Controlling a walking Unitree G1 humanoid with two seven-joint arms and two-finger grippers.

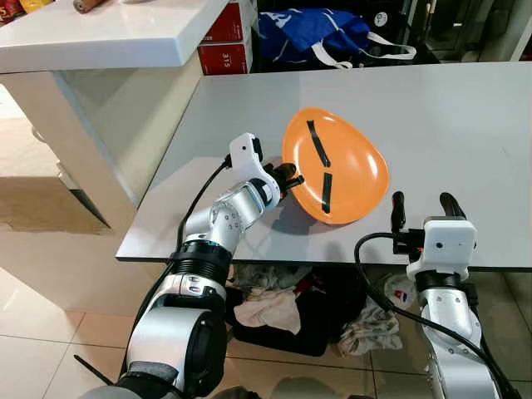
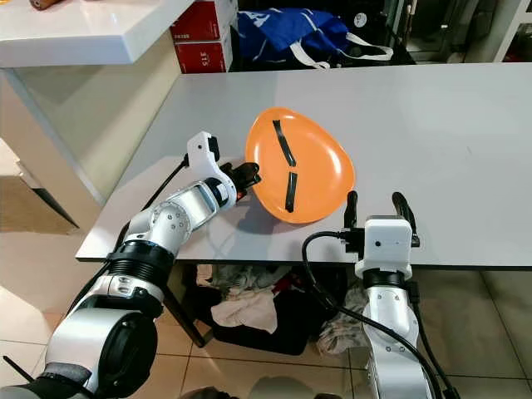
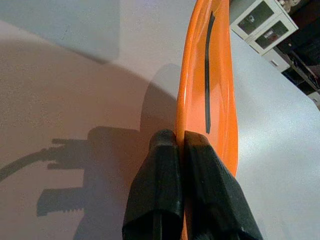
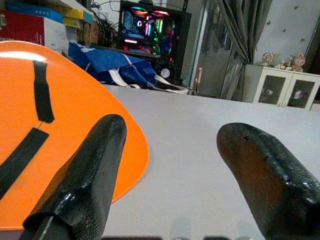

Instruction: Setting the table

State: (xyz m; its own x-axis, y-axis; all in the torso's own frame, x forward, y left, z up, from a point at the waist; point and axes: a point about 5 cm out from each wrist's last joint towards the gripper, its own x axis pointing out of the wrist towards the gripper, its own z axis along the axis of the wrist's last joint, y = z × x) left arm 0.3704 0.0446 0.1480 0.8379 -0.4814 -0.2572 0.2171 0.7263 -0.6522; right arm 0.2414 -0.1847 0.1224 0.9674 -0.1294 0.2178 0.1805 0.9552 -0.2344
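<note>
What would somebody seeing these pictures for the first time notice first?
The bright orange plate, marked with two black tape strips, stands out: it is tilted up on edge over the grey table, its rim pinched by the left gripper near the table's front edge. To its right, the right gripper waits with its fingers spread apart. Crumpled cloths lie on the floor under the table.

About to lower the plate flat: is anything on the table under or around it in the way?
Nothing visible. The left hand pinches the rim of the tilted orange plate, and the grey table around it is bare. The open right hand hovers at the table's near edge, apart from the plate.
</note>
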